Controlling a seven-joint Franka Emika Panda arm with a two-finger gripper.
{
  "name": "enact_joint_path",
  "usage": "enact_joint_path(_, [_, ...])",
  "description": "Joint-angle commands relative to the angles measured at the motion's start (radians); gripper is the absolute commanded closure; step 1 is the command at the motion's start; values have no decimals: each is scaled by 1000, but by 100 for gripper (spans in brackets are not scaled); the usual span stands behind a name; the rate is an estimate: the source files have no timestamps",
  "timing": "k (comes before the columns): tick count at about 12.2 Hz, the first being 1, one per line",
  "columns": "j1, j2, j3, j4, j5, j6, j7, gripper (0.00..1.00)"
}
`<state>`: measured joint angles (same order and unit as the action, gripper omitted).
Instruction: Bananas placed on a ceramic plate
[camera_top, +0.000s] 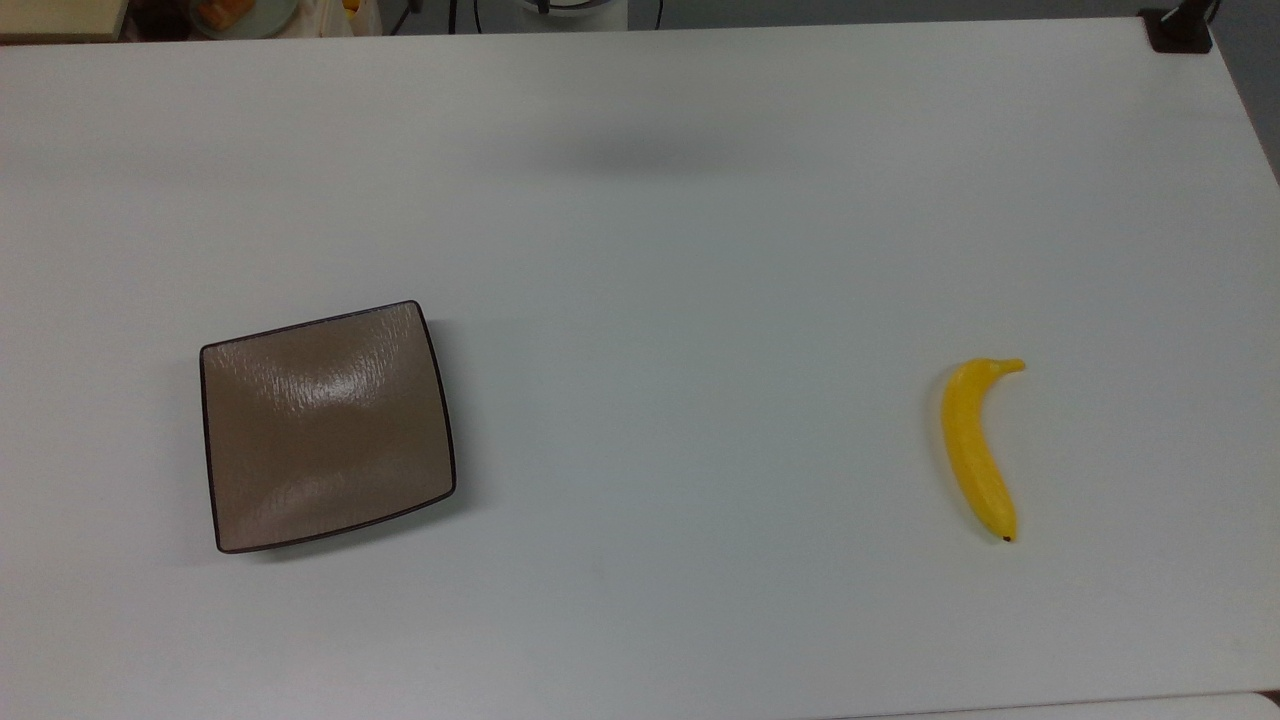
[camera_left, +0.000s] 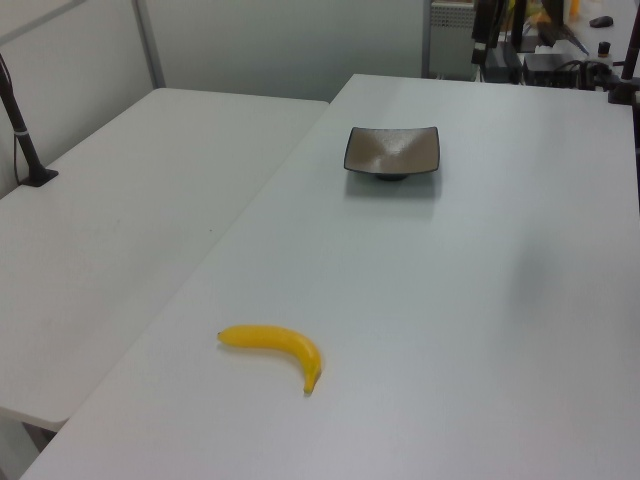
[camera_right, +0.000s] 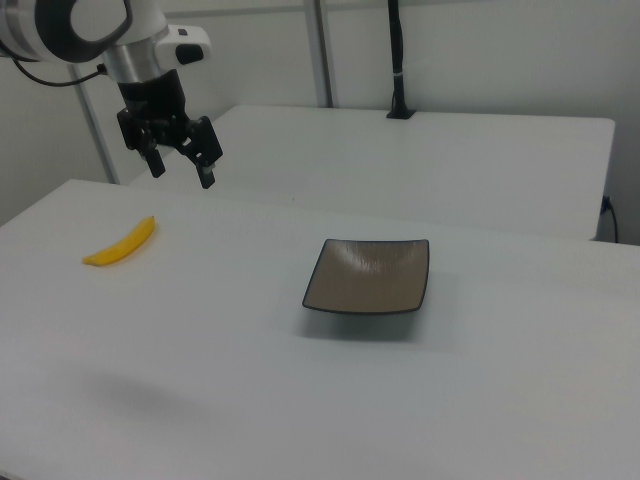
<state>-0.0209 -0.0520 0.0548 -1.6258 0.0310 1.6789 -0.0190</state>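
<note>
A bright yellow banana (camera_top: 978, 448) lies alone on the white table at the top view's right; it also lies near the front in the left view (camera_left: 274, 345) and at the left in the right view (camera_right: 122, 243). The square taupe-brown ceramic plate (camera_top: 327, 425) (camera_right: 370, 275) sits bare at the top view's left, far from the banana (camera_left: 392, 150). In the right view my gripper (camera_right: 182, 168) hangs open high above the table, up and to the right of the banana, holding nothing.
A second white table (camera_left: 130, 210) adjoins the work table (camera_top: 650, 250). A black post base (camera_top: 1180, 30) stands at the top view's upper right corner. Clutter and cables (camera_left: 540, 50) sit beyond the table's far end in the left view.
</note>
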Motion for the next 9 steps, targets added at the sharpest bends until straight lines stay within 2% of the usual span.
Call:
enact_joint_path(1, [50,0,-36,-8,7,-11,89,0])
enact_joint_path(9, [52,11,-44,15,12,-5,91,0])
